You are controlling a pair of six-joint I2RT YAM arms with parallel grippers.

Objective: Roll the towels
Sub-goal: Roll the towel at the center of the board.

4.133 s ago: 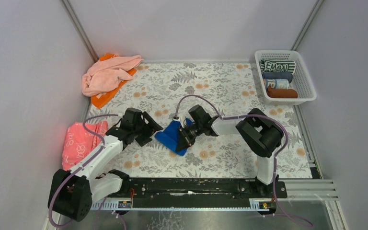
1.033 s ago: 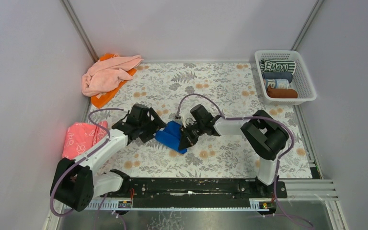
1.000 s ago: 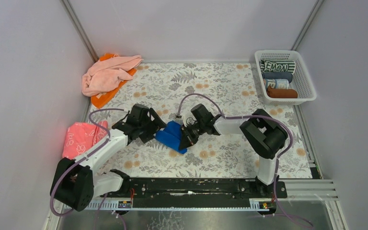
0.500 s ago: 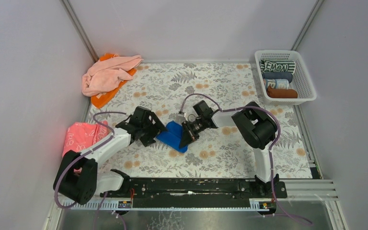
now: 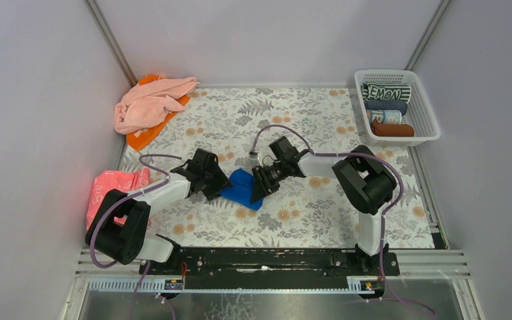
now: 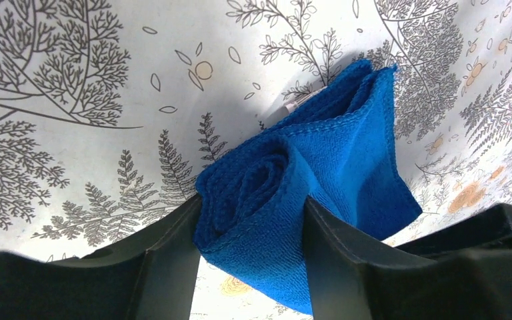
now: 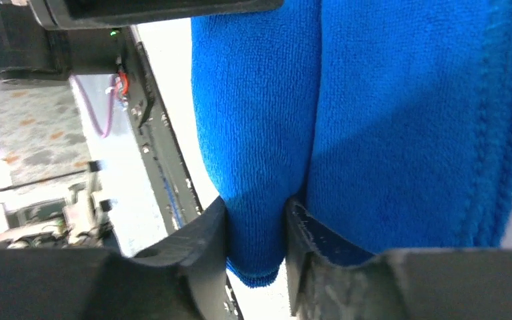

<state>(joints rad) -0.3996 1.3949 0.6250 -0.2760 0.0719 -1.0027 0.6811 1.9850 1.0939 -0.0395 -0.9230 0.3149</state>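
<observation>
A royal blue towel point(image 5: 243, 189), partly rolled, lies on the flower-printed table point(image 5: 320, 213) between the two arms. My left gripper point(image 5: 217, 184) reaches it from the left. In the left wrist view the left gripper point(image 6: 252, 227) is shut on the rolled end of the blue towel point(image 6: 333, 153), both fingers pressing its sides. My right gripper point(image 5: 261, 186) meets the towel from the right. In the right wrist view the right gripper point(image 7: 255, 215) holds a fold of the blue towel point(image 7: 373, 100) between its fingers. A pale pink towel point(image 5: 150, 103) lies crumpled over an orange towel point(image 5: 140, 137) at the back left.
A white lattice basket point(image 5: 403, 140) at the back right holds several rolled towels, among them a striped one point(image 5: 387, 92) and a brown one point(image 5: 393, 129). A reddish-pink flat item point(image 5: 110, 190) lies at the left edge. Grey walls close in on three sides.
The left gripper has come down onto the blue towel and closed on its rolled end. The right gripper has shifted slightly back and eased its jaws, the fold still between them.
</observation>
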